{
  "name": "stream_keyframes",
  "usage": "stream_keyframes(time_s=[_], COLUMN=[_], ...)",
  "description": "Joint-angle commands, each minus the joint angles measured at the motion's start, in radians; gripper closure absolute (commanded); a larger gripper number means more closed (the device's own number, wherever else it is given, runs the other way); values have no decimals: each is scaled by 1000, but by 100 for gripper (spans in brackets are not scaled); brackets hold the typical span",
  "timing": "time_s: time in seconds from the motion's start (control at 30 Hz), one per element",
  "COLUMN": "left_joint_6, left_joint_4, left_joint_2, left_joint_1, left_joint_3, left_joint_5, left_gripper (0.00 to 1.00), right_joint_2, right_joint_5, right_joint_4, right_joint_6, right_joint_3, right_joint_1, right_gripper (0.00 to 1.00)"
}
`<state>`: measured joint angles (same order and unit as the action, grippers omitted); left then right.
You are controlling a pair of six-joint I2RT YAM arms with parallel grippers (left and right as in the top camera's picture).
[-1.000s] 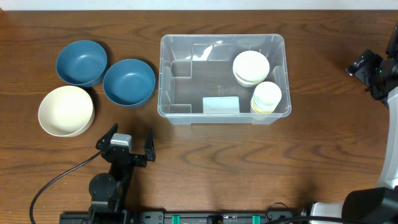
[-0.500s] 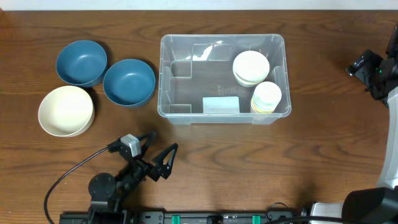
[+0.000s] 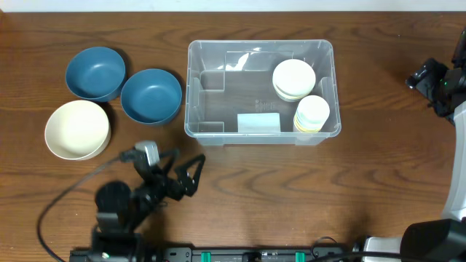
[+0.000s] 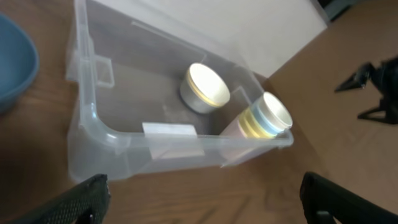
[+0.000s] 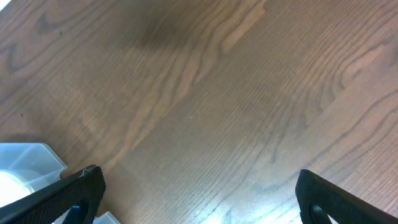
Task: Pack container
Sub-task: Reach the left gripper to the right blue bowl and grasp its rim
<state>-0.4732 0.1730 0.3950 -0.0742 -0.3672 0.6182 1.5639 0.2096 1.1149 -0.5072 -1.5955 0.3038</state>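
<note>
The container (image 3: 191, 87) is a large clear tub at the table's middle, with a whitish label (image 3: 258, 123) on its floor by the near wall. Inside at the right are a stack of cream bowls (image 3: 294, 78) and a stack of cups (image 3: 312, 113). The left wrist view shows the container (image 4: 87, 124) with both stacks. My left gripper (image 3: 186, 159) is open and empty, in front of the container's left near corner, apart from it; its fingers frame bare wood (image 4: 205, 205). My right gripper (image 3: 422, 75) is open and empty, far right of the container, over bare wood (image 5: 199, 199).
Two blue bowls (image 3: 95, 73) (image 3: 151, 95) and a cream bowl (image 3: 77, 129) stand left of the container. One blue bowl's edge shows in the left wrist view (image 4: 12, 68). A cable (image 3: 58, 204) trails from the left arm.
My left gripper has swung from facing the far edge to pointing right towards the container, and shifted a little right. The right arm, bowls and container have not moved.
</note>
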Motion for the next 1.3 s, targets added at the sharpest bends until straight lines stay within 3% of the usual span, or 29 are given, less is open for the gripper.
stream_keyframes(time_s=[0.0,0.2,0.33,0.4,0.5,0.7,0.97,1.27], left_joint_6=[112,284,446,551,542,422,-142,-493], left_joint_4=[137,589,822,854,823,806,829,835], left_joint_2=[170,527,709,772,836,995,1164,1313], left_joint_1=[4,4,4,4,4,17,131,157], left_joint_3=[-261,-804,-1078,-1138,-1139,-1138,-1138,-1125], left_joint_5=[-85,-325,-384,-425,-423,-412,-523,-533], left_gripper=[2,2,2,2,2,2,2,1], right_joint_2=[2,2,2,2,2,2,2,2], right_joint_5=[15,15,15,15,15,15,15,15], right_joint_4=[0,0,0,0,0,0,0,0], right_joint_6=[11,11,11,11,11,11,11,11], right_joint_3=[-13,-13,-13,-13,-13,-13,-13,-13], right_joint_1=[3,3,3,3,4,3,3,3], right_gripper=[1,1,1,1,1,1,1,1])
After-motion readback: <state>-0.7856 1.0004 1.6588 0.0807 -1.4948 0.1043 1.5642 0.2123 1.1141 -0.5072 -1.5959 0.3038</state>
